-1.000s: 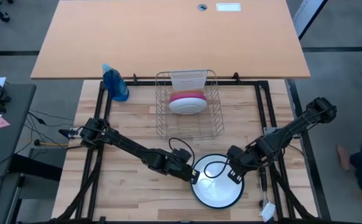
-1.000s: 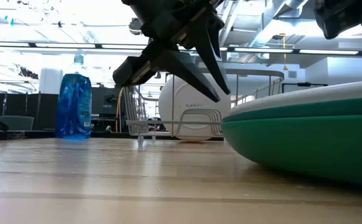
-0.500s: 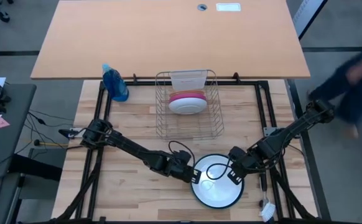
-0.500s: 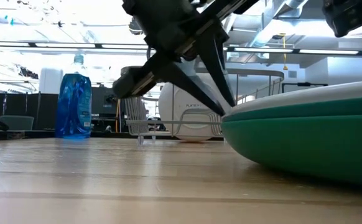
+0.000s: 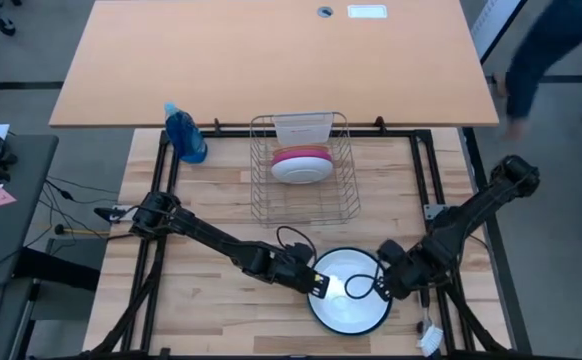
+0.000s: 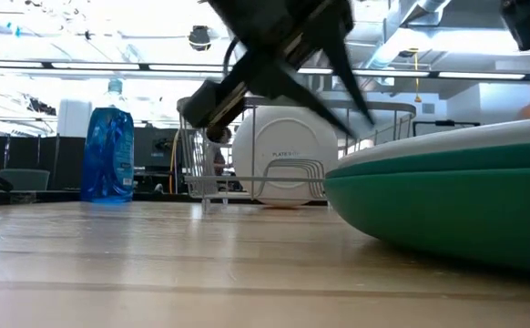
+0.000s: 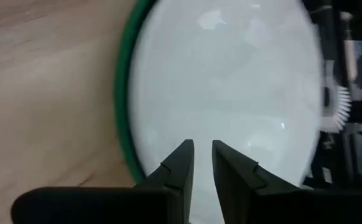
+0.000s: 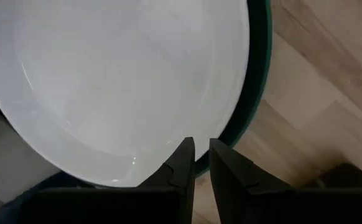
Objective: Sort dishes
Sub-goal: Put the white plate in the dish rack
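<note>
A white plate (image 5: pixel 346 305) lies on a dark green plate (image 6: pixel 447 200) near the table's front edge, right of the middle. My left gripper (image 5: pixel 321 285) hangs over the white plate's left part (image 7: pixel 231 74), its fingers close together with nothing between them. In the low view its tips (image 6: pixel 365 114) end just above the rim. My right gripper (image 5: pixel 369 290) is over the white plate's right rim (image 8: pixel 119 74), beside the green rim (image 8: pixel 259 74), fingers likewise close together. A pink plate (image 5: pixel 301 155) and a white plate (image 5: pixel 301 172) stand on edge in the wire rack (image 5: pixel 303 205).
The wire rack (image 6: pixel 247 182) stands at the table's middle back, and a blue dish soap bottle (image 5: pixel 186 135) at the far left. A person moves past beyond the table's far right corner. Bare wood lies left of the plate stack.
My left gripper has moved toward the table's right edge and a little up, from beside the stack to over the white plate's left rim. My right gripper has shifted toward the near edge. The plates have not moved. The person at the right has walked toward the far side.
</note>
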Motion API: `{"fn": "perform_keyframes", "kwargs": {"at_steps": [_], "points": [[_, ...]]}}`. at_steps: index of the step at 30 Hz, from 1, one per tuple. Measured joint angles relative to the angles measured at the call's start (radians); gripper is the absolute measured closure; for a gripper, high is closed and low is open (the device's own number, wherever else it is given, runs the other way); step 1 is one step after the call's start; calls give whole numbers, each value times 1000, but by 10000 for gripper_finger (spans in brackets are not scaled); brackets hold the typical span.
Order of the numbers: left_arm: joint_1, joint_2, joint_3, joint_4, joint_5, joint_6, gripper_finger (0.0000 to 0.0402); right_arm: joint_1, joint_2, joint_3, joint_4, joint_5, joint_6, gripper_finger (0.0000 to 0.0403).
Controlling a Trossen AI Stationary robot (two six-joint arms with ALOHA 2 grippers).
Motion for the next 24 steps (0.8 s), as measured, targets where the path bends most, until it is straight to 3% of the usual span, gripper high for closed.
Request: {"fn": "perform_keyframes", "kwargs": {"at_steps": [12, 24], "points": [[3, 12, 49, -57, -2, 94, 349, 119, 0, -38, 0, 67, 306, 350], [5, 45, 49, -84, -31, 75, 350, 132, 0, -39, -1, 78, 380, 350]]}}
